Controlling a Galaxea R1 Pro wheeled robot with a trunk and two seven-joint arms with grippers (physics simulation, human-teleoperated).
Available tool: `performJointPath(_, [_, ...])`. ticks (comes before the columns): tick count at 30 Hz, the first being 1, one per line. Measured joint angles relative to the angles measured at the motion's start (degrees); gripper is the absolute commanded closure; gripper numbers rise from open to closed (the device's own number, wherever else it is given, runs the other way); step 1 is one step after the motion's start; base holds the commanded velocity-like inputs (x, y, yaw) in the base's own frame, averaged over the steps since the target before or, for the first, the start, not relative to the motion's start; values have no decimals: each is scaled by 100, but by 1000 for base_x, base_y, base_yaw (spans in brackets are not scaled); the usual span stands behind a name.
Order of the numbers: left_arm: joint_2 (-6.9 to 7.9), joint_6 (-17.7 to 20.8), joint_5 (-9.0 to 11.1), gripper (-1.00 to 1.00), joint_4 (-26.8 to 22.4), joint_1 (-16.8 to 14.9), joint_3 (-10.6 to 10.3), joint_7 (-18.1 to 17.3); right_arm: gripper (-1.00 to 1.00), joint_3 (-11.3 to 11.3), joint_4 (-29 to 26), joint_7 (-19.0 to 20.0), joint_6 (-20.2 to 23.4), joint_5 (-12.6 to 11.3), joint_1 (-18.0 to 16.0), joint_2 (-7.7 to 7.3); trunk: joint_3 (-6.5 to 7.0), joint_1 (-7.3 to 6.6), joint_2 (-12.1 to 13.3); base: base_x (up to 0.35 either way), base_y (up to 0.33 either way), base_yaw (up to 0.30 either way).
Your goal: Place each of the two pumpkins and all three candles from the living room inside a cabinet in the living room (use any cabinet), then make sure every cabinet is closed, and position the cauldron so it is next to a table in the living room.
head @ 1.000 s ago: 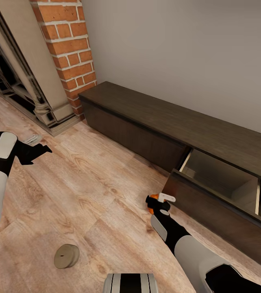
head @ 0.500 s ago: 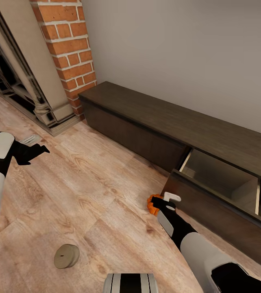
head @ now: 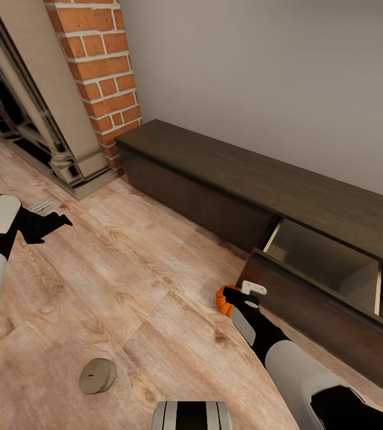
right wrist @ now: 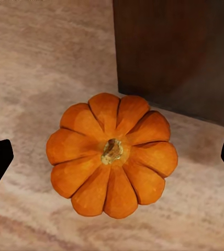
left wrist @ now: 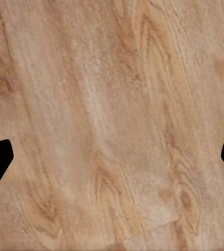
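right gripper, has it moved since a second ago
Yes. The right gripper has shifted slightly to the right, toward the open drawer front, and sits over the pumpkin.

Light wood plank floor [head: 132,280] carries everything here. A pumpkin [head: 224,300] sits on it just beside the corner of the cabinet's [head: 263,197] pulled-out drawer, stem up. A candle [head: 97,375] lies on the boards well apart from it, nearer the robot.

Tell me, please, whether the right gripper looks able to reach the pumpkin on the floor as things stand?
Probably yes. The right gripper hangs open right above the pumpkin, which sits between its fingertips with nothing over it. The open drawer front stands close beside it but apart.
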Motion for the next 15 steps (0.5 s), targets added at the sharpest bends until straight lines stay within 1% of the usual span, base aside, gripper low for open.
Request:
performJointPath(2, [0, 0, -2, -100, 2, 0, 0, 1, -100, 1, -3, 1, -3, 4, 0, 0, 0, 0, 0, 0, 0, 0])
performJointPath(5, [1, 0, -5, -100, 3, 0, -1, 4, -100, 5, -6, 6, -14, 22, 0, 0, -66, 8, -4, 0, 0, 0])
performJointPath(10, [1, 0, -8, -100, 3, 0, 0, 8, -100, 8, -5, 13, -320, 69, 1, -1, -177, 21, -10, 0, 0, 0])
performJointPath(14, [0, 0, -9, -100, 3, 0, -1, 9, -100, 9, -8, -1, -385, 73, 1, -4, -266, 31, -16, 0, 0, 0])
performJointPath(15, [1, 0, -9, -100, 3, 0, -1, 9, -100, 10, -8, -4, -391, 74, 1, -6, -266, 31, -16, 0, 0, 0])
